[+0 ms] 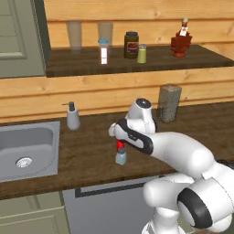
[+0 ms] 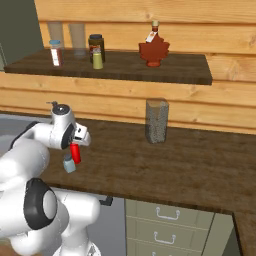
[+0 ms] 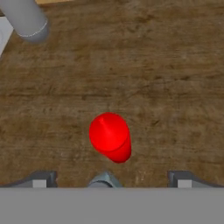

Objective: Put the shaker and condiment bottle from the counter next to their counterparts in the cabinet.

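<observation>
The red condiment bottle (image 3: 110,136) stands upright on the dark wooden counter (image 1: 87,157), seen from straight above in the hand view. The pale blue-grey shaker (image 1: 120,157) stands right beside it, nearer the counter's front edge; its grey cap (image 3: 104,180) peeks in between my fingertips. My gripper (image 3: 111,181) hangs open above both, holding nothing. Up in the open cabinet (image 1: 77,66) stand the counterparts: the olive-yellow shaker (image 1: 141,54) and the squat brown sauce bottle (image 1: 181,43).
A grey soap dispenser (image 1: 72,117) stands by the steel sink (image 1: 27,151) on the left. A tall grey speckled container (image 1: 169,103) stands at the back of the counter. The shelf also holds a dark jar (image 1: 131,45), a red-and-white shaker (image 1: 103,51) and two glasses.
</observation>
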